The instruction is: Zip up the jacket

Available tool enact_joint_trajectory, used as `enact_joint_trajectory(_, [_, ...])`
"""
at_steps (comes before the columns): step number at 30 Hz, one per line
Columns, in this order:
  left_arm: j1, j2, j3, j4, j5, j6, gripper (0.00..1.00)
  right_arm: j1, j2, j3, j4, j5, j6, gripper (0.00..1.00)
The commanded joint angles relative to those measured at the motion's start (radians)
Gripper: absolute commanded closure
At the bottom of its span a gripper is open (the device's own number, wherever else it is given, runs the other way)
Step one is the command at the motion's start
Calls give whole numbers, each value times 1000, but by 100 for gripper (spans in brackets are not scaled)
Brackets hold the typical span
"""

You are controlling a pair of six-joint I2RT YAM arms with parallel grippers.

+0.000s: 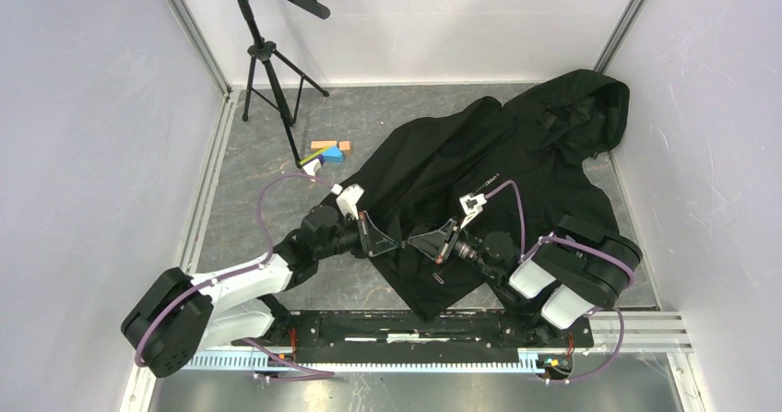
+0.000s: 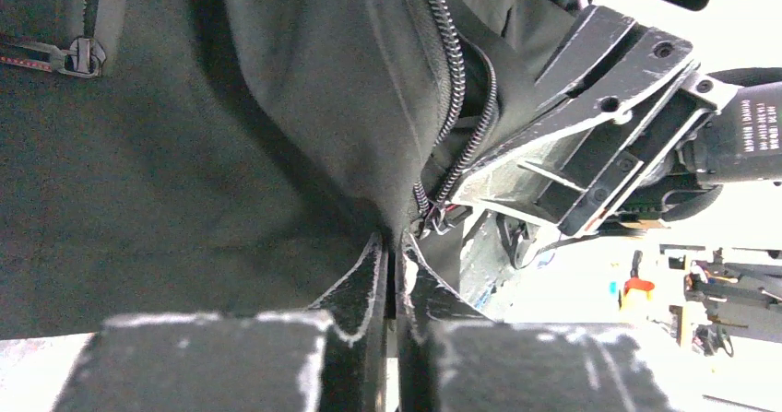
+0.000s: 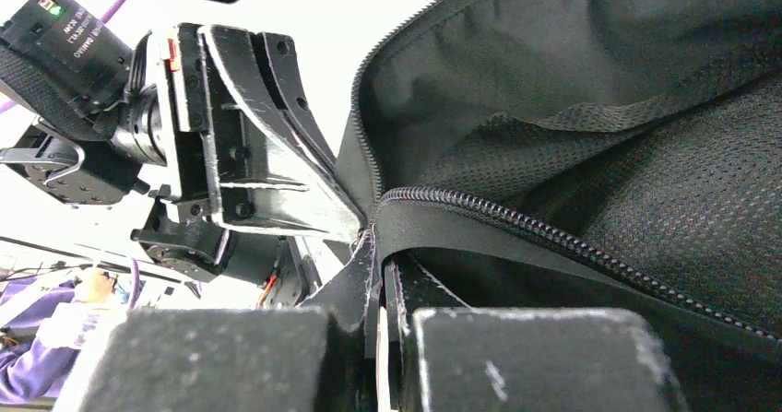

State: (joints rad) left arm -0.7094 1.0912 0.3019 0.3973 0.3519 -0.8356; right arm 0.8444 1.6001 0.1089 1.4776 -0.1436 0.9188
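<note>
Now left claw [image 2: 395,278] clenched on jacket [image 1: 461,163] zipper edge, right claw [image 3: 380,260] clamped on opposite edge, tips nearly touching.

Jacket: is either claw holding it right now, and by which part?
Both hold the jacket. The left claw pinches one front edge beside the zipper teeth; the right claw pinches the other edge's zipper tape.

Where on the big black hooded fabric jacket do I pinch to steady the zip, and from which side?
On the black hooded fabric jacket, pinch the zip tape at its hem end, beside the teeth, coming from the near hem side: there the tape is a thin flat edge, and the teeth run away from it. The right gripper is shut there.
</note>
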Motion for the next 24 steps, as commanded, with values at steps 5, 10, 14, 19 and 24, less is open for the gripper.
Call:
enact_joint_trajectory(5, [-7, 77, 74, -83, 44, 42, 98, 4, -23, 9, 331, 77, 45, 100])
enact_joint_trajectory(10, [-10, 21, 24, -44, 52, 53, 98, 4, -87, -15, 222, 159, 64, 100])
enact_joint_trajectory(14, [-15, 5, 18, -59, 51, 64, 98, 8, -131, -26, 161, 192, 72, 100])
enact_joint_trajectory(19, [-21, 3, 3, -77, 24, 49, 98, 10, -174, -12, -1, 236, 83, 100])
enact_joint_trajectory(24, [-24, -4, 1, -64, 45, 50, 98, 11, -182, 34, -120, 173, 20, 100])
